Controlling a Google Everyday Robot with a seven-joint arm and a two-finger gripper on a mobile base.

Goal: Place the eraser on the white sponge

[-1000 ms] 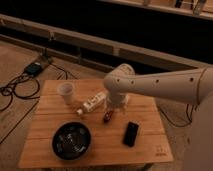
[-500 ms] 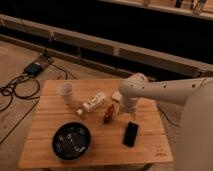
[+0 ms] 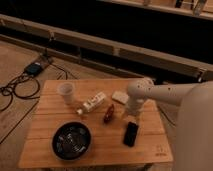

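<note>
The eraser (image 3: 131, 134), a flat black block, lies on the wooden table (image 3: 100, 150) right of centre, near the front. The white sponge (image 3: 120, 96), a small off-white pad, lies further back, just left of my arm. My gripper (image 3: 131, 115) hangs from the white arm (image 3: 165, 94) that reaches in from the right. It points down at the table just behind the eraser's far end, between eraser and sponge. It holds nothing that I can see.
A slim dark-red object (image 3: 108, 113) lies left of the gripper. A clear bottle with a white label (image 3: 92, 104) lies on its side, with a white cup (image 3: 65, 92) behind it. A black bowl (image 3: 72, 141) sits front left. Cables (image 3: 20, 87) lie on the floor to the left.
The arm has swung to the right and toward the front. The gripper has moved from near the sponge and bottle to just behind the eraser. The objects have not moved.
</note>
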